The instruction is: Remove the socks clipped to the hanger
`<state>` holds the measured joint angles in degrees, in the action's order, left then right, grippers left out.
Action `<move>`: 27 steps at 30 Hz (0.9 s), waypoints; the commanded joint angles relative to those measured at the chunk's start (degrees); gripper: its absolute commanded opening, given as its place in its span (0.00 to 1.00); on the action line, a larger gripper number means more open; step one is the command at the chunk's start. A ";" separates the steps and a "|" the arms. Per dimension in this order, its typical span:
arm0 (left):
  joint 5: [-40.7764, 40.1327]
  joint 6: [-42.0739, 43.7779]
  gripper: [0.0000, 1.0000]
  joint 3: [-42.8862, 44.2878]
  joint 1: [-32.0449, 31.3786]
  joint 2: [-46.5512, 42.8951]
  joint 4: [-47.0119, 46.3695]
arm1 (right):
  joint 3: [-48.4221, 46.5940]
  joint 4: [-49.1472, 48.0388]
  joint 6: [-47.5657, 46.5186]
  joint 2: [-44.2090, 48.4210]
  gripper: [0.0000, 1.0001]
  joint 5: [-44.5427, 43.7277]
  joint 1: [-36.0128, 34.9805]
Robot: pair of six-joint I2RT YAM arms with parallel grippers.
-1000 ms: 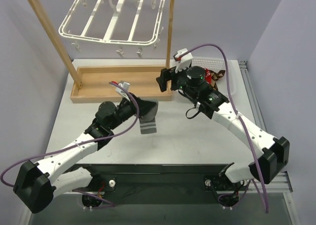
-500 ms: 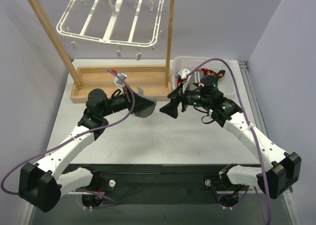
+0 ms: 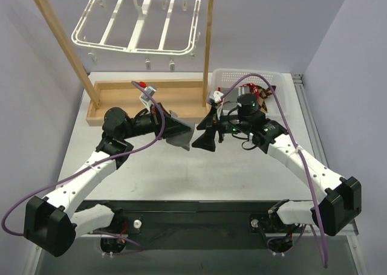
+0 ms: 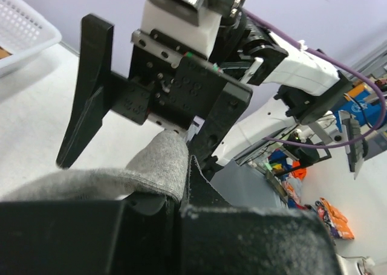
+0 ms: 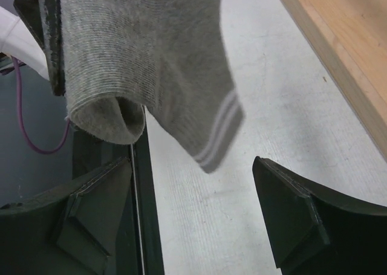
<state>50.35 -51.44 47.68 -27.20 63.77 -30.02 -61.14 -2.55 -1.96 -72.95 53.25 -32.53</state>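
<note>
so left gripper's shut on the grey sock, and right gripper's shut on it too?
No: the right gripper is open, jaws spread wide, not clamping the grey sock, per the right wrist view. The left gripper is shut on it.

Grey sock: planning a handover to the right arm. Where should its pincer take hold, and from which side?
Probably grip the loose striped end of the grey sock, coming from opposite the left pincer, which clamps the other end; the right pincer is open facing it.

Your top camera looks down from behind; your wrist cameras face each other, sharing the grey sock (image 5: 151, 63) close-up.
</note>
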 commanded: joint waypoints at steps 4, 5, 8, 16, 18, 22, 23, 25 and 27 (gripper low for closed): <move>2.30 -8.32 0.00 2.41 0.39 1.97 -12.78 | 1.03 -12.38 5.55 -2.55 0.84 2.30 -1.65; 2.21 -9.28 0.00 2.42 0.39 2.15 -13.30 | 1.20 -13.27 6.08 -2.99 0.83 1.34 -1.83; 2.65 -11.30 0.00 2.51 0.31 3.11 -15.77 | 1.20 -14.59 7.31 -3.69 0.76 -4.12 -2.18; 2.91 -11.58 0.00 1.98 0.31 3.73 -16.48 | 0.85 -20.57 15.13 -5.54 0.00 -4.74 -2.09; 2.13 -10.62 0.07 1.63 0.39 3.30 -15.77 | 1.20 -21.88 16.01 -5.45 0.00 -5.00 -2.09; -3.13 -4.21 0.40 1.62 0.57 1.36 -4.48 | 1.82 -17.68 15.32 -4.22 0.00 -13.77 -1.13; -4.11 -0.37 0.46 1.97 0.57 1.01 -1.21 | 1.82 -16.45 15.40 -3.52 0.00 -19.27 -0.43; -6.74 6.40 0.50 3.38 0.57 0.22 10.17 | 0.69 -12.15 15.32 -2.82 0.00 -25.09 1.68; -11.92 10.46 0.55 4.61 0.57 -0.05 20.46 | -1.16 -6.11 14.00 -2.90 0.00 -33.01 3.08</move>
<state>46.68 -52.86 48.16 -26.89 65.58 -29.47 -59.64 -16.58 12.67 -78.30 36.49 -32.56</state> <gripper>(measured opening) 0.509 0.049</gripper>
